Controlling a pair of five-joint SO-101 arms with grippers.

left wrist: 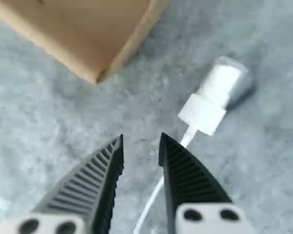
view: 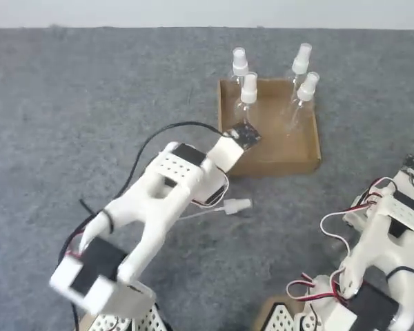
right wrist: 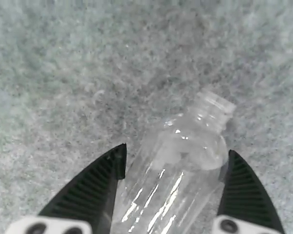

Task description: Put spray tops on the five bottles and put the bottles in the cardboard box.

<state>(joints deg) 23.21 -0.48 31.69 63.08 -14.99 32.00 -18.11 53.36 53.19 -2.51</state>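
high view: the left arm (view: 167, 189) is hanging low beside the cardboard box (view: 283, 165), where four capped bottles (view: 248, 93) are standing. a white plastic spray top (view: 236, 205) is lying on the grey carpet (view: 69, 103) just before the box.

left wrist view: the left gripper (left wrist: 140, 146) is standing slightly open, holding nothing, its ribbed black fingers (left wrist: 100, 180) flanking the top's thin tube (left wrist: 187, 138).

right wrist view: the right gripper (right wrist: 177, 151) is open around a clear, glossy bottle (right wrist: 180, 170) with a bare threaded neck.
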